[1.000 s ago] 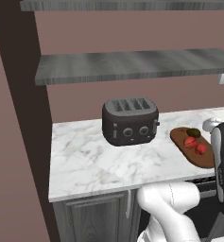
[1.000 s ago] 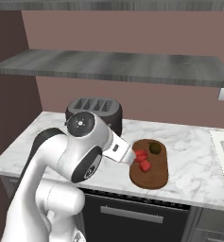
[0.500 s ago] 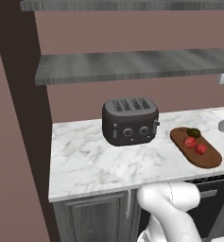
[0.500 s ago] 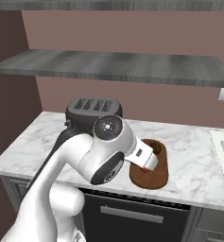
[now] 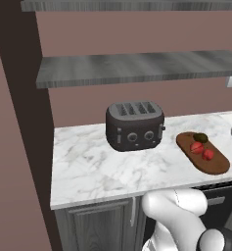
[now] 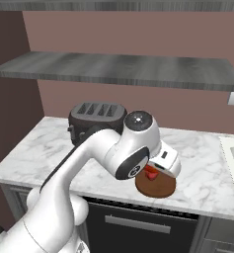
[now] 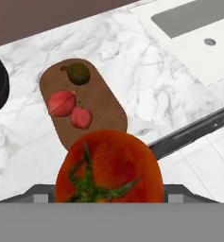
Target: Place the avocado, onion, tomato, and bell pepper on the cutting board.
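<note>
- The cutting board, at the right of the left base view, lies flat on the counter and bears 3 of the 4 foods I was asked for. I judge the job about 3/4 done, with 1 placement left.
- My claw, at the bottom centre of the hand view, is parted wide, 1 finger on each side of the tomato, and I take it that I have hold of it.
- The tomato, green stem towards me, is the 1 food left to set down. In the hand view it covers the board's lower end, and I can't tell its height over the wood; I judge that it needs lowering onto that end before I let go.
- The onion, as I read the larger red thing, sits at the board's left edge in the hand view: done.
- The avocado rests near the board's upper end there: done.
- The bell pepper, by my reading the smaller red thing, lies just beside the onion, lower right of it: done.
</note>
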Motion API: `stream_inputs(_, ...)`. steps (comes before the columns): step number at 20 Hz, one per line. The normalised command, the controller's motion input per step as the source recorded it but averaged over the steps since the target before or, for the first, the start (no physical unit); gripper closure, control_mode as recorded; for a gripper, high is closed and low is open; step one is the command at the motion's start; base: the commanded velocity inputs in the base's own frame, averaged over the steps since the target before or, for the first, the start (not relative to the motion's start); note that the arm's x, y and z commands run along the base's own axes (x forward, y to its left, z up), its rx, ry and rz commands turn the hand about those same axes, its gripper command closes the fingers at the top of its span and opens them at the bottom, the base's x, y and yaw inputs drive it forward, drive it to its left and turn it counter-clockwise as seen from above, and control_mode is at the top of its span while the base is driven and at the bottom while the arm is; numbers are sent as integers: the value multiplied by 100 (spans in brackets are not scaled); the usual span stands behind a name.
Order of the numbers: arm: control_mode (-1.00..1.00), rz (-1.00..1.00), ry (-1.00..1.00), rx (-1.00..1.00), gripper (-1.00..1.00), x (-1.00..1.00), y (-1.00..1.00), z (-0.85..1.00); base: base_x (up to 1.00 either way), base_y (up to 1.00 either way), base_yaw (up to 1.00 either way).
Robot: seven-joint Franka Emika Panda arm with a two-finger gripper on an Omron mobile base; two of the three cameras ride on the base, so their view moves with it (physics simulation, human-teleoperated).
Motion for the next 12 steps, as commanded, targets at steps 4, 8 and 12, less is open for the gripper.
stream_inputs(4, -100, 0, 4, 0, 100, 16, -11, -34, 0, 0, 0)
stream_inputs(8, -100, 0, 0, 0, 100, 22, -4, -21, 0, 0, 0)
stream_inputs(12, -100, 0, 0, 0, 100, 33, 0, -14, 0, 0, 0)
